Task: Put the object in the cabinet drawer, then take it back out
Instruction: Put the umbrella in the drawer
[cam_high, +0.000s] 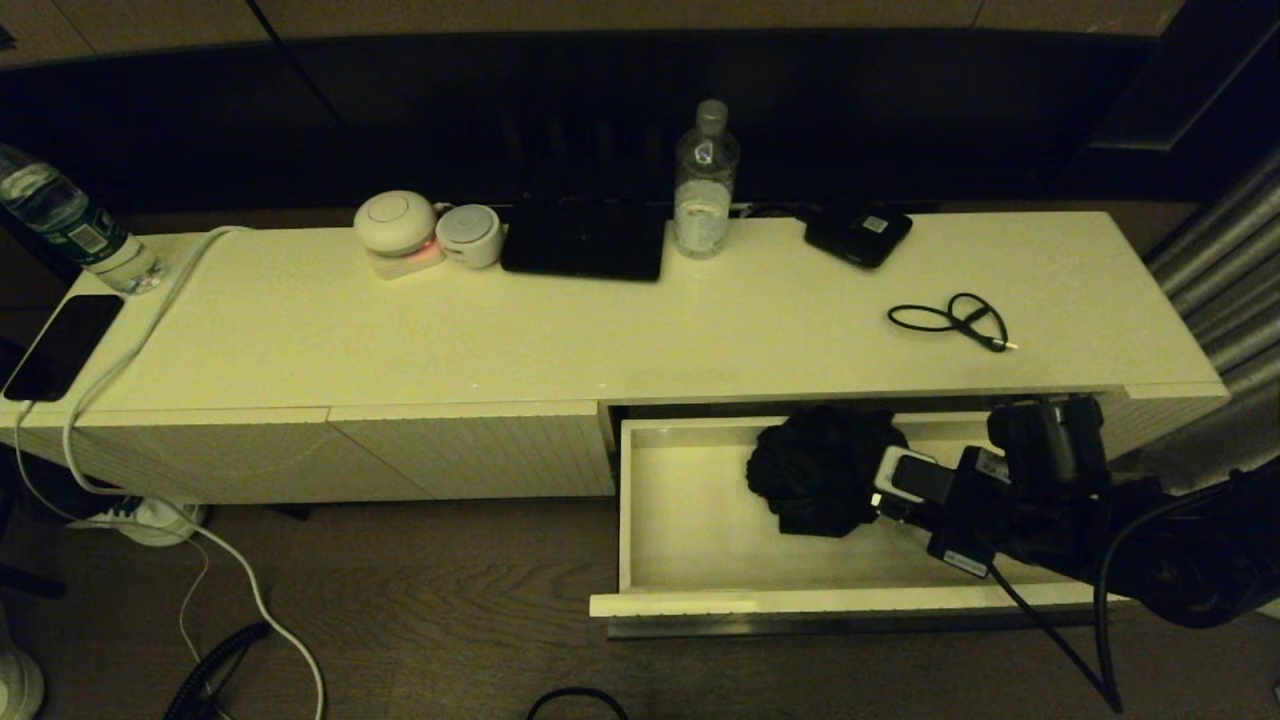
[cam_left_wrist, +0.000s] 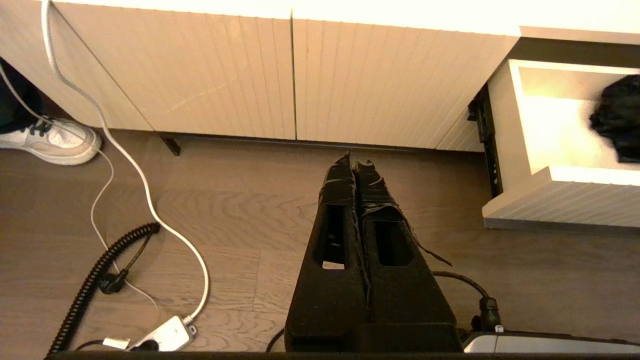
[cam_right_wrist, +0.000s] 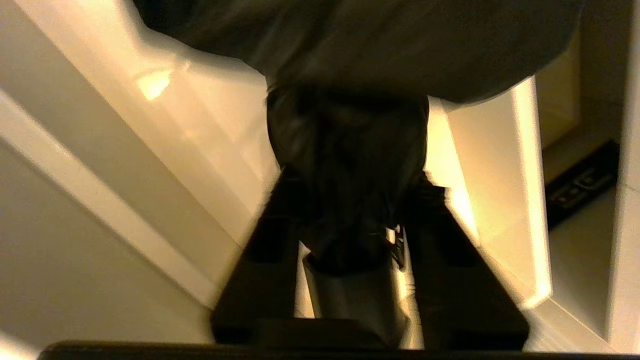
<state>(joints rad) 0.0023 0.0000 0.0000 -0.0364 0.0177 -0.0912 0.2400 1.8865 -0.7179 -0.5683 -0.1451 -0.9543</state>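
The drawer (cam_high: 650, 500) is pulled out from the right part of the cabinet (cam_high: 600, 330), and the umbrella (cam_high: 822, 470) is seen inside it, toward the back and slightly left of the middle, its bunched black fabric spread over the white floor. The right gripper (cam_high: 880, 490) is reached into the drawer from the right, at the umbrella's right edge. In the right wrist view the two fingers (cam_right_wrist: 260, 235) are parted narrowly, and the umbrella (cam_right_wrist: 350, 165) is between them, the fabric bulging out past the tips. Whether the umbrella is resting on the drawer floor or lifted slightly cannot be told.

The left gripper (cam_left_wrist: 356, 162) is held low over the wooden floor (cam_left_wrist: 225, 215) in front of the closed ribbed panels (cam_left_wrist: 250, 75), well apart from the drawer, its fingers pressed together with nothing between them.

On the cabinet top, a water bottle (cam_high: 705, 185), a cable loop (cam_high: 950, 320) and a flat black device (cam_high: 858, 235) are seen, all well apart from the umbrella.
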